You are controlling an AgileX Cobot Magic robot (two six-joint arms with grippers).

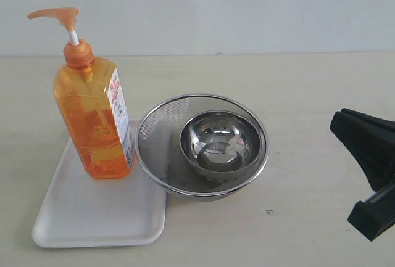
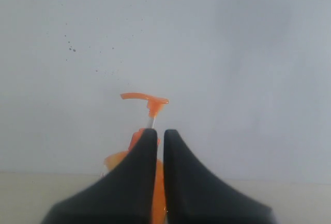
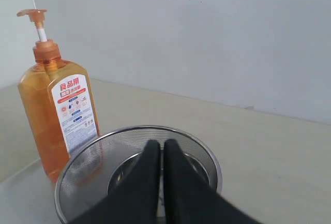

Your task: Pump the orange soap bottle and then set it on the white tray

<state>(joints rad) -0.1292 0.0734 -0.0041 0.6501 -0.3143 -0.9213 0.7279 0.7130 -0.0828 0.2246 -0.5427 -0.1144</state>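
Left jaws are sitting pressed together and gripping nothing. The orange soap bottle [image 2: 153,101] is standing directly ahead of their tips, its pump head rising just above them. Right jaws are likewise sitting closed and empty, hanging over bare tabletop [image 1: 308,131]. A steel mesh bowl [image 3: 93,157] is lying immediately ahead of them with a smaller steel bowl [image 1: 217,140] nesting inside it. The bottle is standing beyond the bowl, off to one side and well apart from those tips.

The bottle is resting upright on the white tray [image 1: 92,217], toward one short end and just beside the mesh bowl's rim. Whether bottle and bowl are touching cannot be told.

Trouble is likely waiting in the press itself. The bottle is tall on a narrow base, so a push landing out along the long spout rather than over the stem could be tipping it, probably into the bowl. Closed tips could also be sliding off that slim spout. A reach by the right jaws would be risking a clip on the bowl's rim.

Room is opening on the bare half of the tray and across the tabletop around the right jaws. A pale wall [image 1: 247,8] is closing off the far side behind the bottle.
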